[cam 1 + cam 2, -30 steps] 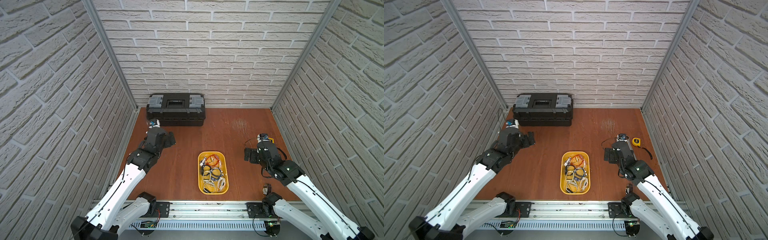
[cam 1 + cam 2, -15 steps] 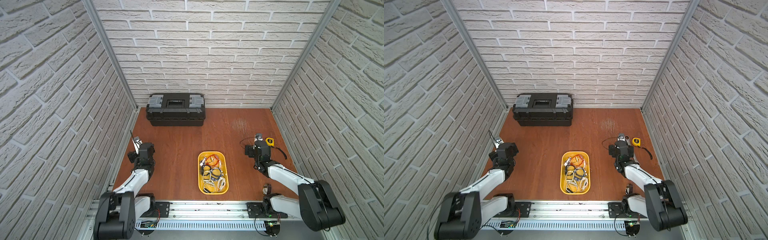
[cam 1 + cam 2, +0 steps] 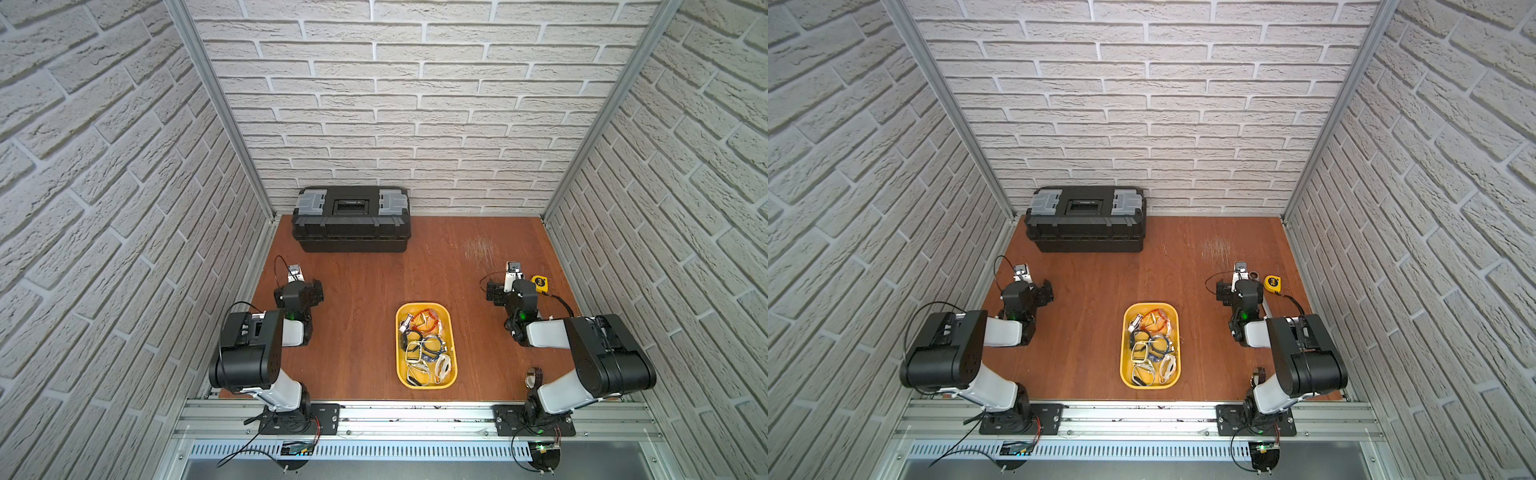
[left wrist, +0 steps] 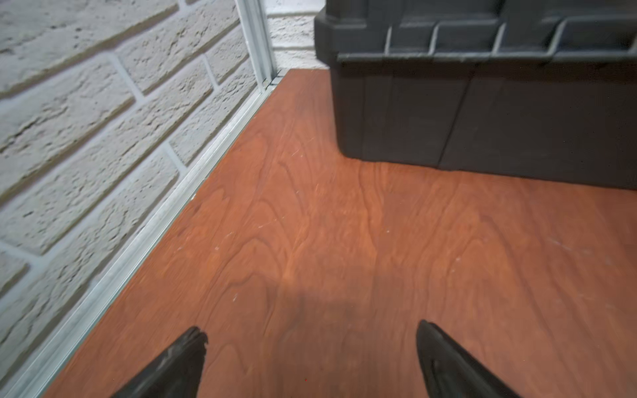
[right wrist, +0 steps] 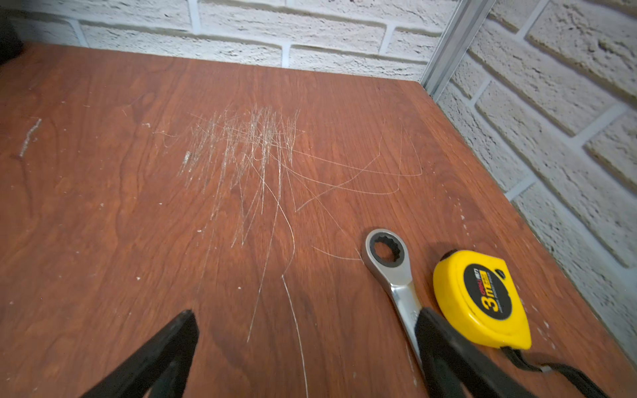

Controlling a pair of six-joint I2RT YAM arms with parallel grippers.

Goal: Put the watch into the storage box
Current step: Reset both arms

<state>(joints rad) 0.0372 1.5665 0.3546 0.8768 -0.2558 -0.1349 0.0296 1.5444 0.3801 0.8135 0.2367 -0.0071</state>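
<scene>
Locate the watch (image 3: 534, 376). A brown-strapped piece stands on the table (image 3: 361, 316) close to the base of the right arm, which partly hides it in both top views. It is outside the storage box (image 3: 424, 306) and well apart from it. It shows small, so treat its identity as a judgement.

The storage box sits at the front centre of the table. It holds a tangle of strapped items in orange, black, white and blue, apparently watches and bands. You cannot tell the individual pieces apart.

Check the grippers:
- **Left gripper** (image 4: 310, 330): the fingers are spread wide over bare wood near the black toolbox (image 3: 351, 224), holding nothing.
- **Right gripper** (image 5: 306, 314): the fingers are likewise wide and empty. One finger crosses the handle of a wrench (image 5: 393, 272) just beside a yellow tape measure (image 5: 481, 299). It does not touch the handle.

Neither gripper is near the watch.

Judge progress as follows: the box is largely filled, and one watch appears left to stow. The approach, grasp, carry and release are all not yet done.
</scene>
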